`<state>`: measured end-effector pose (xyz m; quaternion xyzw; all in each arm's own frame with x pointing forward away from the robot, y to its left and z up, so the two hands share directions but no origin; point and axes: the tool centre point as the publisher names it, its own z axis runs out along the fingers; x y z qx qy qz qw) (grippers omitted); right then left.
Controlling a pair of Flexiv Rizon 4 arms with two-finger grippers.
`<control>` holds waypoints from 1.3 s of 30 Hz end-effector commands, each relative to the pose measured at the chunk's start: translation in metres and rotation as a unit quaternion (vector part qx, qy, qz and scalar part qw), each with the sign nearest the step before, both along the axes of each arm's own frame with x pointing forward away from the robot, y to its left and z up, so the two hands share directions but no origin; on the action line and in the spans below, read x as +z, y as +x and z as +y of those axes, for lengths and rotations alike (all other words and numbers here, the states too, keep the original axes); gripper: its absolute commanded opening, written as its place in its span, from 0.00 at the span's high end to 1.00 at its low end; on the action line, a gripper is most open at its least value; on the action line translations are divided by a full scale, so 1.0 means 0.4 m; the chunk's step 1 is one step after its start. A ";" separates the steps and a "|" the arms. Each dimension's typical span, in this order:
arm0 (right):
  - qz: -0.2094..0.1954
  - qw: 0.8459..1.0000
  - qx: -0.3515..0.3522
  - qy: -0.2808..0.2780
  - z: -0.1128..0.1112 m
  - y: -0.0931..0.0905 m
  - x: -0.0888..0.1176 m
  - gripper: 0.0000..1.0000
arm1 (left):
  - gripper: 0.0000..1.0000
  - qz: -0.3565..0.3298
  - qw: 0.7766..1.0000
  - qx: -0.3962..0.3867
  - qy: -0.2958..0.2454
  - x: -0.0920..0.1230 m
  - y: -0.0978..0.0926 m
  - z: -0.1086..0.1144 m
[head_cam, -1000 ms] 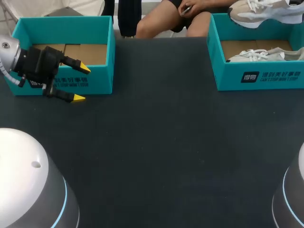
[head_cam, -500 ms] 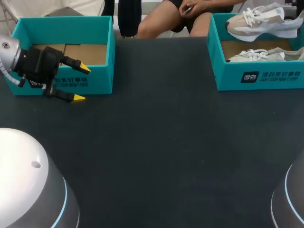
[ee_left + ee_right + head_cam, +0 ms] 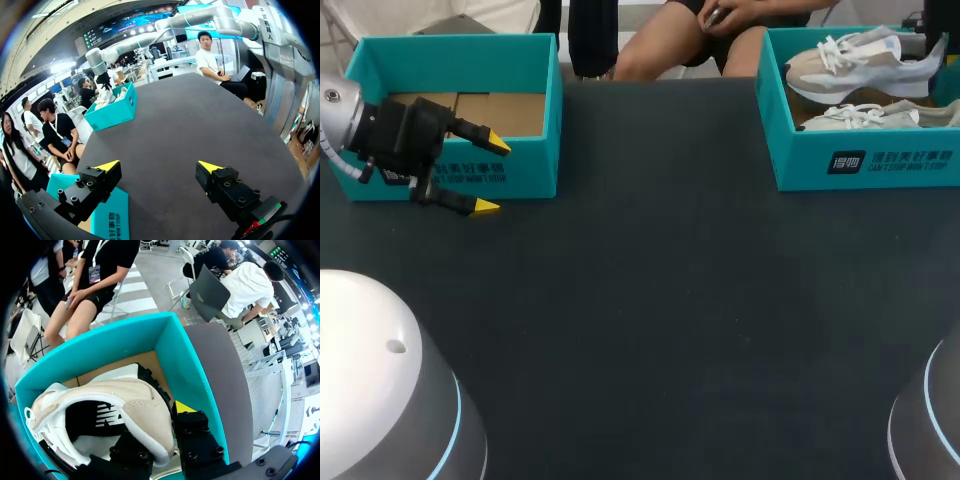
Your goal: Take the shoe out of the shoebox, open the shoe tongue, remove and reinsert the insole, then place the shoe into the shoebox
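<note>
A beige and white shoe (image 3: 855, 63) hangs low over the open teal shoebox (image 3: 865, 160) at the back right, toe towards the table's middle. My right gripper (image 3: 932, 40) is shut on its heel. In the right wrist view the heel collar (image 3: 145, 412) sits between the fingers of the right gripper (image 3: 155, 427); one yellow tip (image 3: 183, 407) shows outside the shoe, and the teal box wall (image 3: 175, 360) lies just ahead. A second shoe (image 3: 865, 117) lies on the box floor. My left gripper (image 3: 485, 175) stands open and empty at the far left.
Another teal box (image 3: 520, 160), with a bare cardboard floor, stands at the back left, right behind my left gripper (image 3: 159, 167); its wall (image 3: 111, 222) shows under one finger. Dark tabletop (image 3: 660, 300) spreads between the two boxes.
My right gripper has brought the shoe down from above the shoebox to its rim and slightly towards the middle. The left arm has not moved.
</note>
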<state>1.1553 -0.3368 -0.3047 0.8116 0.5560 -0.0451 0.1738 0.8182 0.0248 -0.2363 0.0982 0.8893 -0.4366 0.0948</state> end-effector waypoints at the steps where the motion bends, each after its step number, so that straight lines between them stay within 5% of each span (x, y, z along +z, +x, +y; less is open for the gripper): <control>1: 0.011 1.000 -0.008 0.002 -0.004 0.036 -0.036 1.00 | 0.00 0.000 1.000 0.000 0.002 0.000 -0.001 -0.001; 39: 0.052 0.998 -0.013 -0.014 -0.015 0.036 -0.164 1.00 | 0.00 0.000 1.000 0.000 0.002 0.000 -0.001 -0.001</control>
